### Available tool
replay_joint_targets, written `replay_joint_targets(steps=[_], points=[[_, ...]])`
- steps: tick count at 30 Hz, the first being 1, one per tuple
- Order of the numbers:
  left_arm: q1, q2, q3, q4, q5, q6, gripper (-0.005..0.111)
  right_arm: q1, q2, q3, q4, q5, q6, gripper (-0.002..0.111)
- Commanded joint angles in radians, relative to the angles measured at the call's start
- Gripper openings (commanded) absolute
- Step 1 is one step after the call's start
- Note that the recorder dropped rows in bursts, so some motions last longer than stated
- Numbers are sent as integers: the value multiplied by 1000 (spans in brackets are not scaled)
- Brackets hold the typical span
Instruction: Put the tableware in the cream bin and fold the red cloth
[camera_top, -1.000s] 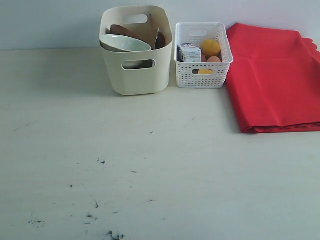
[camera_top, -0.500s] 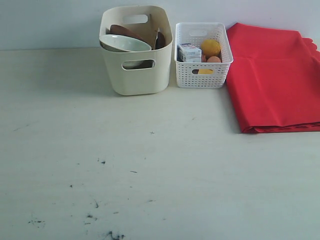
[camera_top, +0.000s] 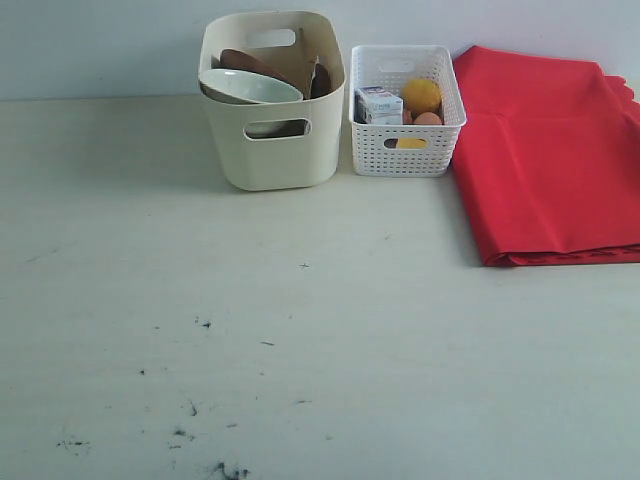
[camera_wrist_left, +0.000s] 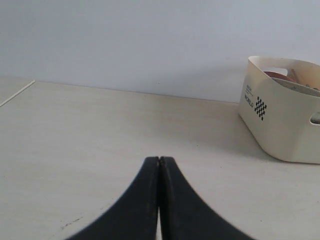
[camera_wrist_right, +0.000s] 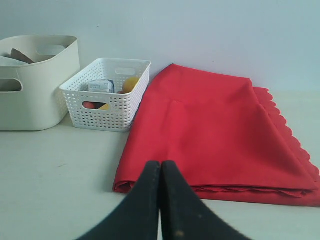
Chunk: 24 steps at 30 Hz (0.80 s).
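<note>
Left gripper (camera_wrist_left: 159, 164) pressed together, empty; cream bin (camera_wrist_left: 280, 122) ahead, toward other arm, bowl (camera_top: 250, 88) inside. Right gripper (camera_wrist_right: 160, 166) likewise; red cloth (camera_wrist_right: 210, 130) just ahead, folded. Seems finished: retreat high, avoid snagging fold.

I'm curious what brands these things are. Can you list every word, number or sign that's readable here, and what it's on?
On the cream bin: a black checkered mark with a line of tiny print beside it; the print is too small to read.
On the milk carton: blue print, too blurred to read.
On the white lattice basket and the red cloth: no writing visible.
Nothing can be quoted.
</note>
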Motion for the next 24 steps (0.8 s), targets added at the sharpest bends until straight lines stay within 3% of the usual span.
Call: replay_joint_targets(steps=[1, 24], points=[[2, -5, 1, -13, -1, 4, 2, 3, -6, 4, 0, -6, -11, 0], [2, -5, 1, -13, -1, 4, 2, 3, -6, 4, 0, -6, -11, 0]])
